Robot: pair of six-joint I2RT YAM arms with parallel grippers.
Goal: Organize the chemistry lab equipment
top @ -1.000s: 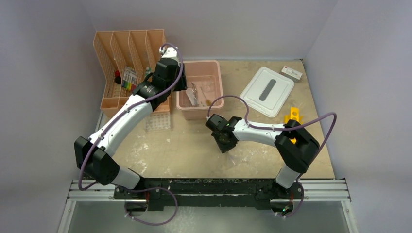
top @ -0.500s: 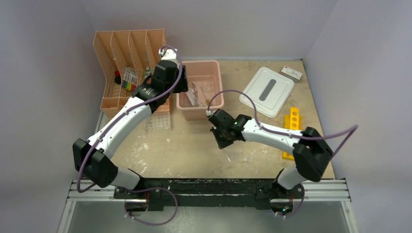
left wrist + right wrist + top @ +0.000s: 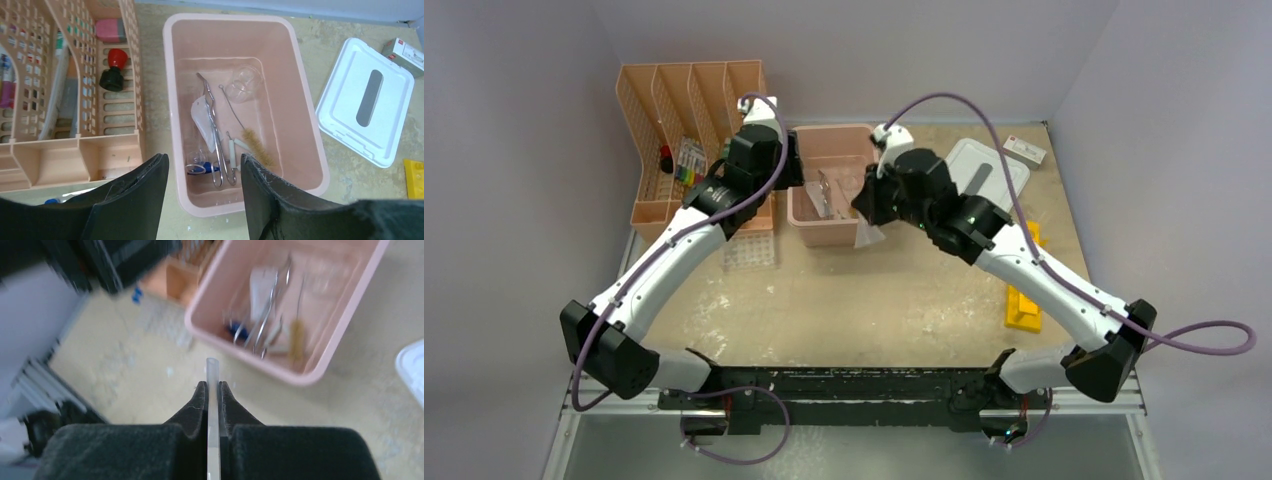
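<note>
Equipment lying in the pink bin: metal forceps, a blue-capped tube, a wire-handled brush and a small clear beaker.

Left hand: fingers partly open and empty, poised above the bin's near end, beside the peach organizer.

Right hand: fingers pressed together on a thin clear item, seen edge-on from the wrist. From overhead it reads as the small clear bag, hanging below the fingers at the bin's near right corner.

Clear tube tray rests on the surface at the organizer's near end. Yellow rack lies to the right, partly hidden by the right arm. White lid lies right of the bin.
</note>
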